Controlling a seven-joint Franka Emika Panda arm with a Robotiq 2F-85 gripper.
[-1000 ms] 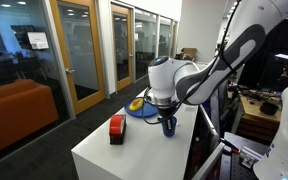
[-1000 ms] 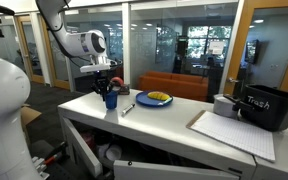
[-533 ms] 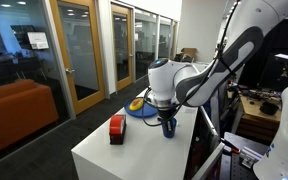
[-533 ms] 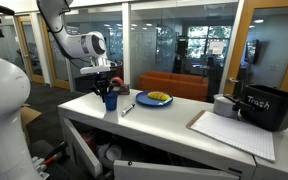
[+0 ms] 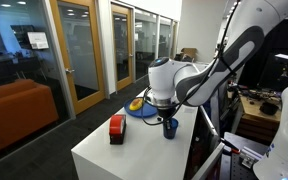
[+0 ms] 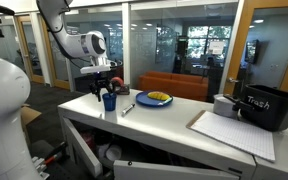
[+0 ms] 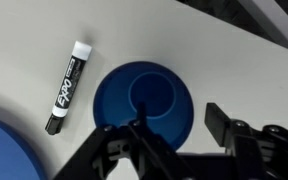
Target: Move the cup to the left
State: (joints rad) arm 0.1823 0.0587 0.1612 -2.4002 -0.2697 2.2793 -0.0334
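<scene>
The small dark-blue cup (image 7: 144, 95) stands upright on the white table (image 7: 234, 70), seen from above in the wrist view. My gripper (image 7: 176, 118) hovers right over it with its jaws spread. One finger (image 7: 134, 128) overlaps the cup's rim, and the other finger (image 7: 216, 112) stands clear of the cup's wall with a gap of bare table between. In both exterior views the cup (image 5: 170, 127) (image 6: 109, 100) sits on the table under the gripper (image 5: 167, 117) (image 6: 106, 90), near the table's edge.
A black-and-white marker (image 7: 66, 85) (image 6: 128, 108) lies beside the cup. A blue plate (image 6: 154, 99) (image 5: 139, 108) with a yellow thing on it sits farther along. A red-and-black boxy object (image 5: 117, 128), a paper pad (image 6: 234, 130) and a black trash bin (image 6: 267, 108) also stand on the table.
The jaws were shut on the cup and have now spread apart, letting it go. The cup stands on the table; the arm has barely moved.
</scene>
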